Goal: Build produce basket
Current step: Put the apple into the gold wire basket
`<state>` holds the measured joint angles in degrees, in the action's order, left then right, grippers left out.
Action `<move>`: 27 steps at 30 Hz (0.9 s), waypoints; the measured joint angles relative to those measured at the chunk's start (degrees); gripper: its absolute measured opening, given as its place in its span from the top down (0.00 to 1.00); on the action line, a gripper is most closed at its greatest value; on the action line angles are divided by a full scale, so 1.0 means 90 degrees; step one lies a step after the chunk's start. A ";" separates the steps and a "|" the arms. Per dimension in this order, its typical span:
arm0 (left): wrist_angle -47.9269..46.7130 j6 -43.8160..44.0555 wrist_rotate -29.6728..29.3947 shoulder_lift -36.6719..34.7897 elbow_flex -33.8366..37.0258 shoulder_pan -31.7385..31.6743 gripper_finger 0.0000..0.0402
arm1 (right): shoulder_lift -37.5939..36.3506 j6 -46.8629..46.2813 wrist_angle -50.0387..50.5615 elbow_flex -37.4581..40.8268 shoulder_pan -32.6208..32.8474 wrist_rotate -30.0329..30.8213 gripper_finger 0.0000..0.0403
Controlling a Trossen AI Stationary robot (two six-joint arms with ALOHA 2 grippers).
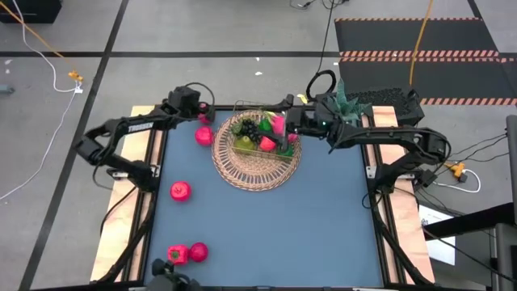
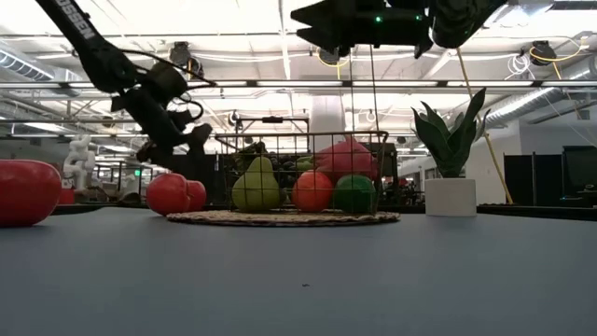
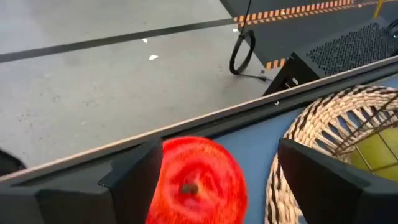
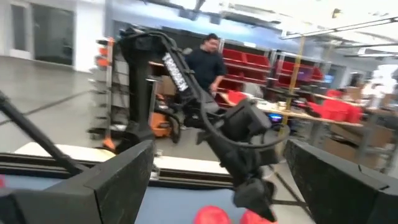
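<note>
The round wicker basket (image 1: 257, 166) with its thin wire frame (image 2: 298, 140) lies at the far middle of the table. It holds a green pear (image 2: 256, 185), red and green round fruits, grapes and a pink dragon fruit (image 1: 277, 125). Two pink-red fruits (image 2: 168, 193) (image 2: 195, 194) rest on the table left of the basket. My left gripper (image 3: 221, 155) is open over one of them (image 3: 199, 180), with a finger on either side. My right gripper (image 4: 217, 149) is open and holds nothing, high over the basket's right part (image 1: 284, 128).
Three more pink-red fruits lie loose on the table's left side: one (image 1: 179, 191) mid-left, two (image 1: 178, 254) (image 1: 198, 252) at the near edge. A green plant in a white pot (image 2: 451, 177) stands at the far right. A person stands in the room beyond the table (image 4: 208, 62).
</note>
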<state>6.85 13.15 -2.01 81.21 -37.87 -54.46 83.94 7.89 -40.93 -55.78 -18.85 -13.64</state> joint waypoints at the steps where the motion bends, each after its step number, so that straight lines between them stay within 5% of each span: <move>1: 0.0052 -0.0053 0.0001 0.0057 -0.0001 0.0000 0.17 | -0.0006 0.0073 0.0002 0.0012 0.0000 0.0150 0.11; 8: -0.0134 -0.0317 -0.0188 0.0243 -0.0005 -0.0036 0.01 | -0.0003 0.0203 0.0101 0.0089 -0.0029 0.0679 0.11; 27: 0.0420 -0.0604 -0.0373 0.1327 -0.0051 -0.0017 0.05 | -0.0005 -0.0101 0.0053 0.0089 -0.0022 0.0662 0.11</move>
<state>10.63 7.72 -5.36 93.15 -38.32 -54.61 83.90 6.98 -40.46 -54.98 -19.05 -7.68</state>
